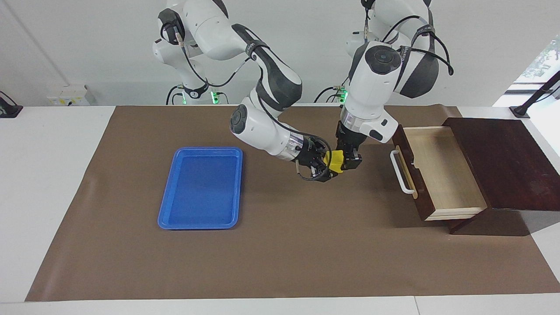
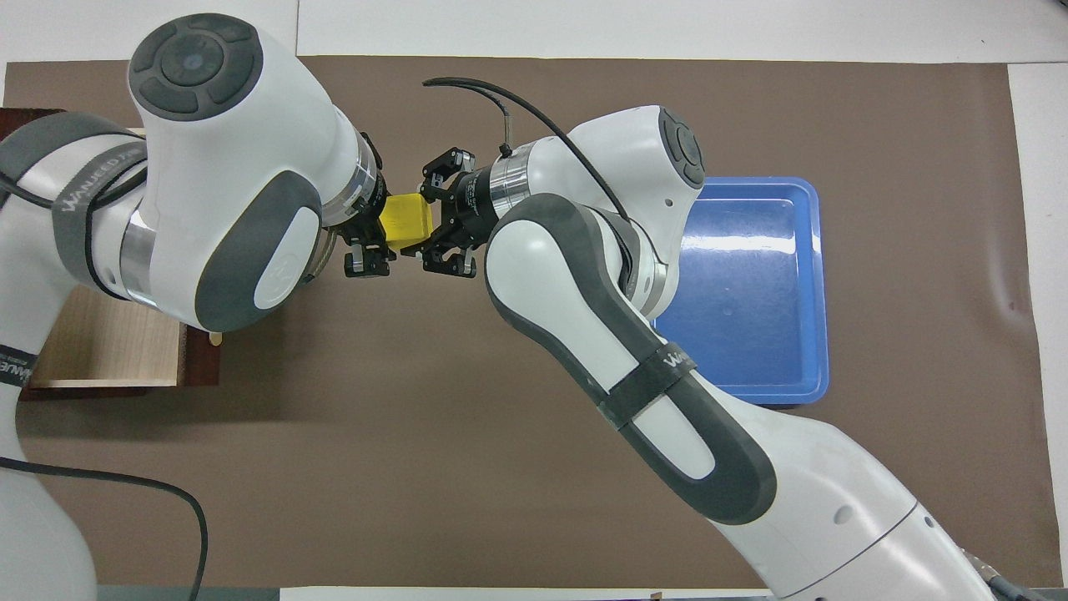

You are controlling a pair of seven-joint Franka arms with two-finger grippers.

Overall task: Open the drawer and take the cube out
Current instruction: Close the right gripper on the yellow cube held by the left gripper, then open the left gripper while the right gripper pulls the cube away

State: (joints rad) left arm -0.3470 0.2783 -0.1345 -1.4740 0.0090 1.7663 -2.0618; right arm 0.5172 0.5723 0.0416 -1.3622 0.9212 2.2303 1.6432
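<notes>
The yellow cube hangs in the air over the brown mat, between the blue tray and the drawer. My right gripper reaches it from the tray's side and is shut on it. My left gripper comes down from above and meets the cube's face toward the drawer. The dark wooden drawer stands pulled out of its box, its pale inside bare and its white handle facing the grippers.
A flat blue tray lies on the mat toward the right arm's end of the table, with nothing in it. The brown mat covers most of the white table.
</notes>
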